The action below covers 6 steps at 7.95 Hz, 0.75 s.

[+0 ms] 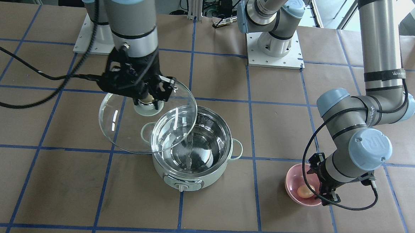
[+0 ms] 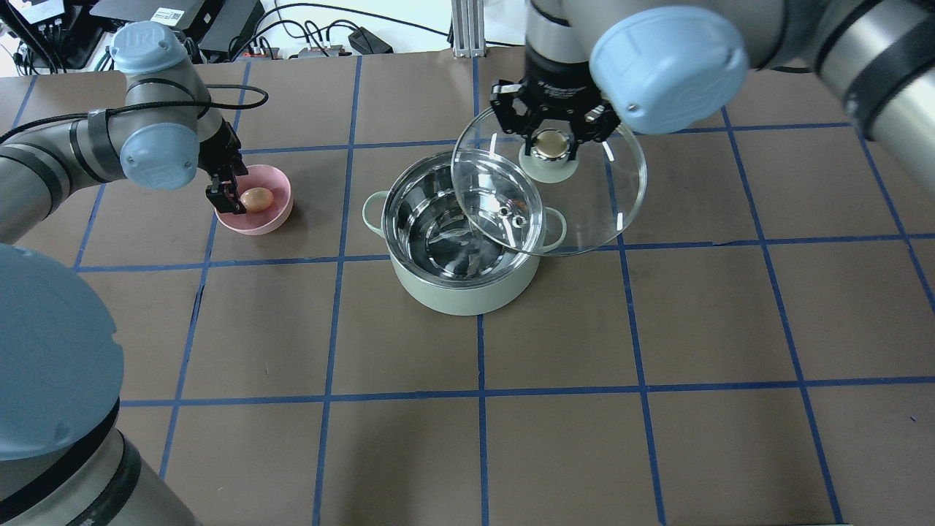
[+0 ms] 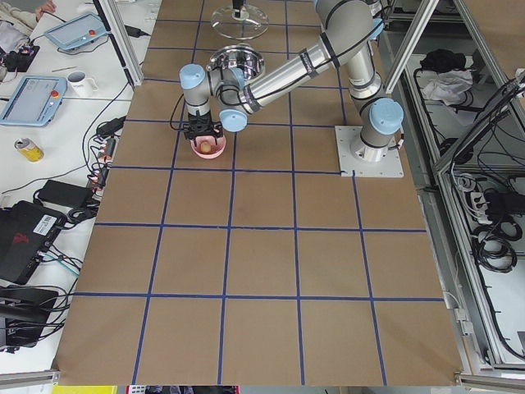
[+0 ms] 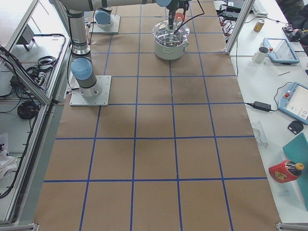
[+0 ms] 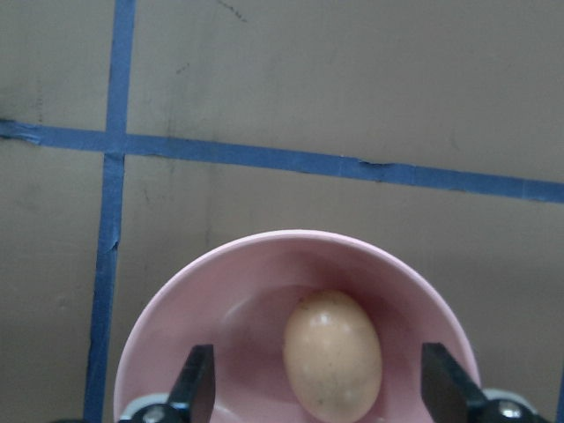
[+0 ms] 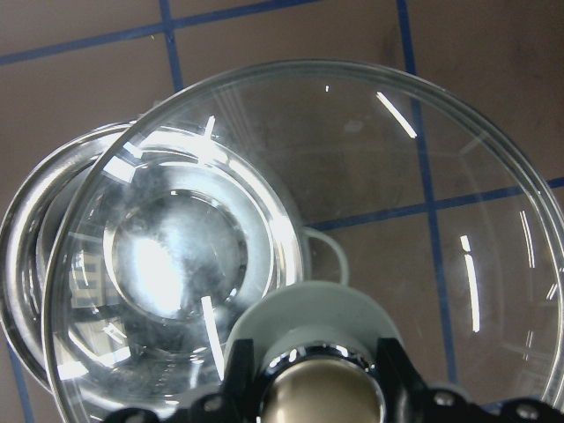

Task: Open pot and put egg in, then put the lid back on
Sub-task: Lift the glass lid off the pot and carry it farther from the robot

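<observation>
Seen from overhead, the left gripper [image 5: 317, 392] hangs over a small round pink bowl [image 2: 276, 218] on the brown paper-covered table with its blue tape grid [image 2: 657, 329]. Its jaws are spread wide and have hold of nothing. In the left wrist view the two black fingers [image 5: 196, 388] stand either side of the small tan-brown oval egg [image 2: 257, 198], with a clear gap on each side. The egg lies on the bowl's floor, its long axis pointing roughly from six to twelve o'clock in that wrist view. The bowl sits well apart from the round pale mint-green electric cooking pot [image 2: 467, 292], at about nine o'clock of it. The pot stands upright with its shiny steel inner exposed (one loop handle [image 2: 372, 212] points towards the bowl). Further right, the large round clear glass domed lid [image 2: 592, 208] is raised off the pot and offset towards its two o'clock, its near edge overlapping the pot's mouth in this view. The right gripper [image 2: 551, 143] comes down from above, jaws closed tight on the lid's round beige knob [image 2: 550, 145].
</observation>
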Available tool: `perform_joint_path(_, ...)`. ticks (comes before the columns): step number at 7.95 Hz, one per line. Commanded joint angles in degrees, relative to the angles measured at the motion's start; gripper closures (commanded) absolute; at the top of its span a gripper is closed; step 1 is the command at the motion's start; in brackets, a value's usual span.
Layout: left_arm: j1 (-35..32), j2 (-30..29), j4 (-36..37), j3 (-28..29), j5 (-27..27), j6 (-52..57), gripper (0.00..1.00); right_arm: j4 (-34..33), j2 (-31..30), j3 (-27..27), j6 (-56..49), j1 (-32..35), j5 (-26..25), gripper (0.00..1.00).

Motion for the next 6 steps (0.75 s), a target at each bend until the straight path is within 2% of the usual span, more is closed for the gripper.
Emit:
perform_joint_path(1,0.0,-1.0,0.1,-0.3,0.1,0.0,0.15,9.9,-9.4,2.0,-13.4,-11.8,0.5,0.77)
perform_joint_path(2,0.0,-1.0,0.1,-0.4,0.1,0.0,0.15,10.3,-10.7,3.0,-14.1,-14.2,1.7,0.77)
perform_joint_path(6,0.0,-1.5,0.1,-0.4,-0.1,-0.1,0.15,10.1,-10.8,3.3,-15.8,-14.7,2.5,0.77)
